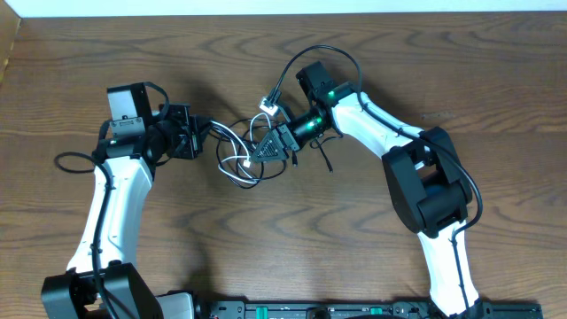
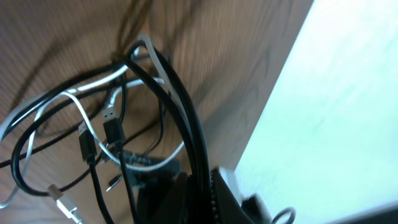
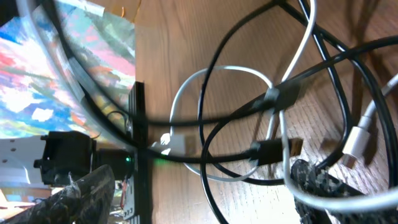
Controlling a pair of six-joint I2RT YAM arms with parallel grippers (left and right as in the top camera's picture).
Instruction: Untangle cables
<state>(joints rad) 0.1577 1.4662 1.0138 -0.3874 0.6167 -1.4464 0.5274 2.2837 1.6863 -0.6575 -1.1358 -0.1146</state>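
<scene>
1. Several cables (image 1: pixel 241 155), black and white, sit knotted mid-frame in the overhead view on the wooden table (image 1: pixel 372 257), right between your arms.
2. Your left gripper (image 1: pixel 197 139), left of centre, is pinched together. Strands run straight into it, so I judge it's clamped on the cables: that's your anchor.
3. Your right gripper (image 1: pixel 268 147) sits over the knot's right edge. Its wrist view shows the fingers (image 3: pixel 314 180) spread wide, loops crossing between them, nothing pinched.
4. Pick one strand only. The black USB plug (image 3: pixel 273 149), centre-right of the right wrist view, looks like a free end worth chasing.
5. Close just behind that plug, then draw it slowly toward the right of the frame, watching that the strand with the white plug (image 3: pixel 357 140) doesn't cinch tighter.
</scene>
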